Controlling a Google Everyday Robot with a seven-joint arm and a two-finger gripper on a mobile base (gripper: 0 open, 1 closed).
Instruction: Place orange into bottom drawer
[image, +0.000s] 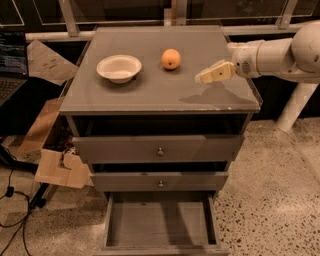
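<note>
The orange sits on top of the grey cabinet, near its middle back, to the right of a white bowl. My gripper reaches in from the right on a white arm. It hovers above the cabinet top, to the right of the orange and a little nearer the front, apart from it. It holds nothing. The bottom drawer is pulled out at floor level, with nothing in it.
Two upper drawers with small knobs are closed. Cardboard pieces and cables lie on the floor to the left. A laptop stands at the far left. A white post stands at the right.
</note>
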